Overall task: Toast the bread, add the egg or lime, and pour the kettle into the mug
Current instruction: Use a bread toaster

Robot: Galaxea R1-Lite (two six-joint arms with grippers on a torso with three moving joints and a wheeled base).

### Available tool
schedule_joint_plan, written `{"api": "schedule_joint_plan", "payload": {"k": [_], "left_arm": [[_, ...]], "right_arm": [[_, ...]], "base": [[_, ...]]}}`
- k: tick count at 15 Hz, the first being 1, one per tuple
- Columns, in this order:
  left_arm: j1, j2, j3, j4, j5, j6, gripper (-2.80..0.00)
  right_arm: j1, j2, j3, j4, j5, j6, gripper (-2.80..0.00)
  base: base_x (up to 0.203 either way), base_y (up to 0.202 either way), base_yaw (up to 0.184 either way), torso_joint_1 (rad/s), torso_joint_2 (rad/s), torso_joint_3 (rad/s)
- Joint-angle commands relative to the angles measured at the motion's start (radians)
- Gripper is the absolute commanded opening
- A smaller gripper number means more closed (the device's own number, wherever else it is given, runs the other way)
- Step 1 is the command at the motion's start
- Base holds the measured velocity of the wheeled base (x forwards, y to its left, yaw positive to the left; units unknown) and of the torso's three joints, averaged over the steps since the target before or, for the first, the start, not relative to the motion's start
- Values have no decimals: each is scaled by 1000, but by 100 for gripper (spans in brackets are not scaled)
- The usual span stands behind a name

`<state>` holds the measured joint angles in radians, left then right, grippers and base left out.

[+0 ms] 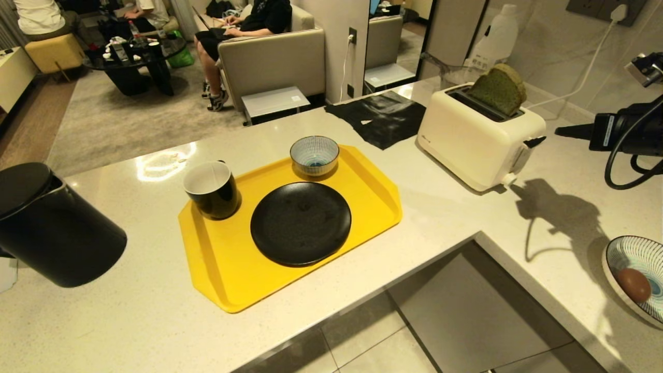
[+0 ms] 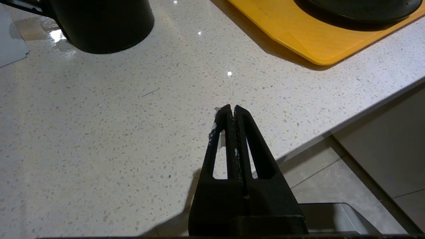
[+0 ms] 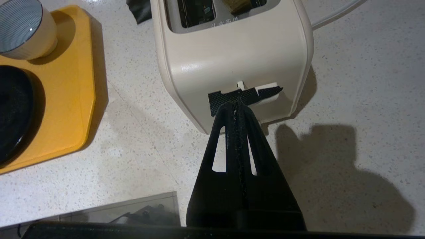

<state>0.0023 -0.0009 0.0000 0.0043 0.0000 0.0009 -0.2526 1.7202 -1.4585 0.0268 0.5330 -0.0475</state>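
Right gripper (image 3: pixel 236 105) has its jaws pressed together on nothing, its tips poised right at the toaster lever (image 3: pixel 245 94), which juts from the end face of the toaster (image 3: pixel 232 53) straight ahead of the claw; whether the tips touch the lever I cannot tell; the lever's long axis runs crosswise to the fingers, so the likely next move, I judge, is a straight push down on it; the bread (image 1: pixel 500 89) stands up out of a slot beyond the lever, not yet lowered; this arm is plainly the nearer one; left gripper (image 2: pixel 232 111) is likewise closed and empty, parked over bare counter (image 2: pixel 116 132), with the kettle (image 1: pixel 49 228) ahead of it and to one side; the egg (image 1: pixel 633 284) sits in a striped bowl (image 1: pixel 621 256) behind and to the right of the right claw; the mug (image 1: pixel 212 189) and a black plate (image 1: pixel 300 223) rest on the yellow tray (image 1: pixel 217 269) off to its left; the speckled stone counter is hard and glossy; beyond it lies a lounge where people sit
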Motion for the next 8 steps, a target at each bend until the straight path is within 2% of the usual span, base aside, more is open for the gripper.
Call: {"api": "schedule_joint_plan", "payload": {"k": [1,8], "left_arm": [[1,1,0,0,0,1,-280],[0,1,0,0,0,1,-280]], "right_arm": [[-2,4,7,1,10,-6,-280],[1,25,9,0,41,-8,-280]], "base": [[0,0,0,0,0,0],[0,0,0,0,0,0]]}}
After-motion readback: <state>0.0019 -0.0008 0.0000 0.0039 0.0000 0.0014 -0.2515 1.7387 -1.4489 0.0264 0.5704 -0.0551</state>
